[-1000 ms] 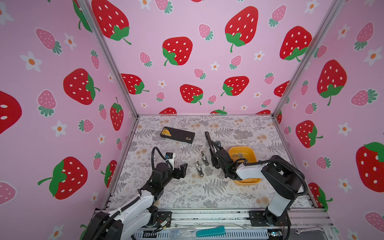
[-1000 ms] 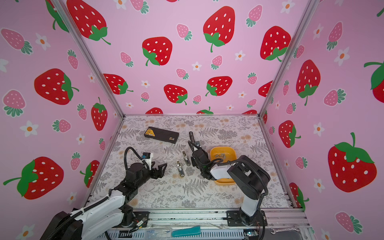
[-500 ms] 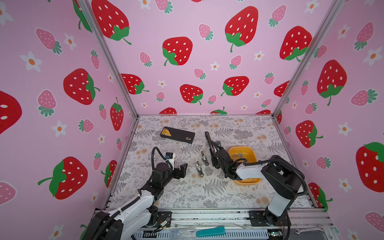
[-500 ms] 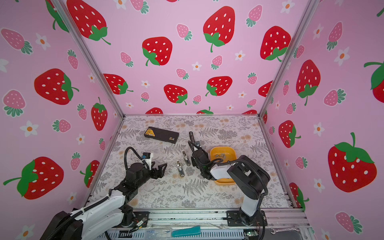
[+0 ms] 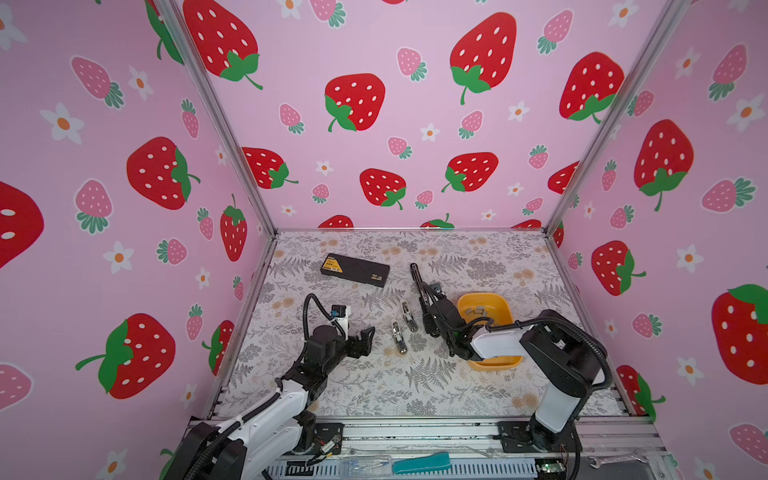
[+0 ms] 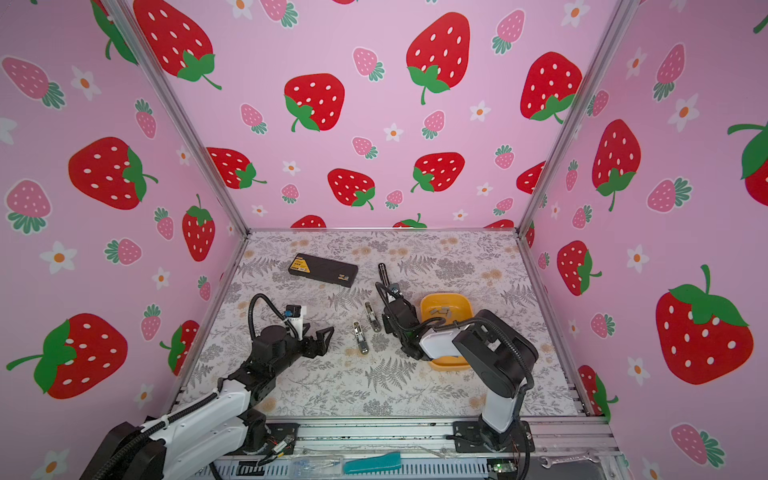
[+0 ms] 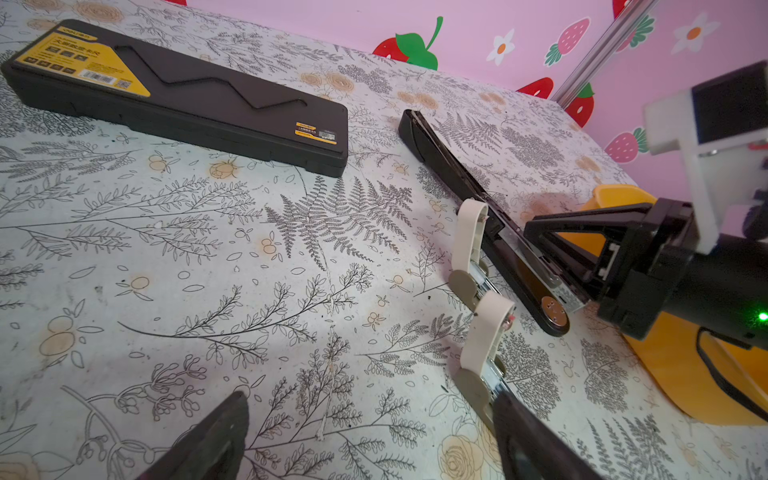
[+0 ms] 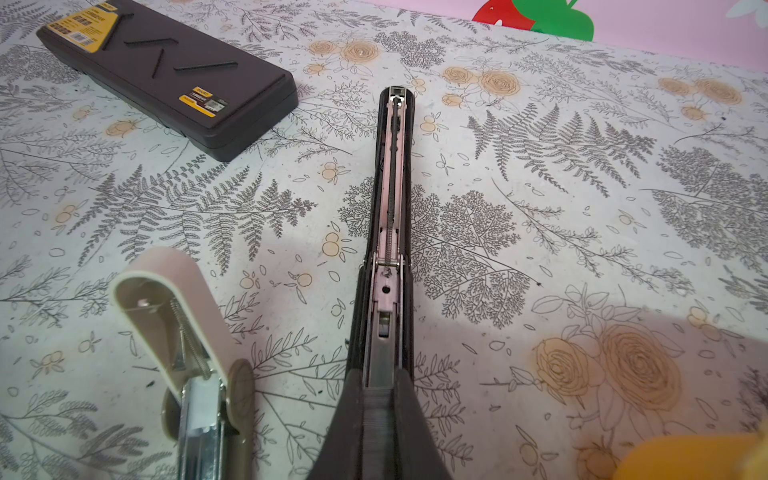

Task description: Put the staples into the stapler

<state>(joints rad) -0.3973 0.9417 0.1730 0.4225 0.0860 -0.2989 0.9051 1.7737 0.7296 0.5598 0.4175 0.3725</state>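
No change over the last second. Right pincer [image 8: 379, 384] stays closed over the magazine of the black stapler [image 5: 417, 276], just beside the yellow tray [image 5: 484, 296]; pinched strip unconfirmed. Staples [image 5: 476, 309] lie inside the tray. Left pincer [image 5: 368, 341] open, well apart from the tray. Loading appears stalled.

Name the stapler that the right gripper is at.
The long black stapler, opened flat beside the yellow tray: the shut right gripper sits at its metal channel. The two small cream staplers lie apart from it.
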